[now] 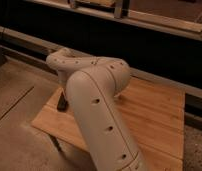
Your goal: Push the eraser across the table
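The eraser point(61, 104) is a small black block on the left part of the light-brown wooden table point(159, 117). Only its left end shows beside my arm. My large white arm point(94, 100) crosses the middle of the view and bends down over the table's left side. The gripper is hidden behind the arm, somewhere down near the eraser, so it does not show.
A dark wall with a pale ledge point(159, 80) runs behind the table. The floor point(14, 105) lies to the left of and below the table's left edge. A table leg point(56, 144) shows under the front left corner.
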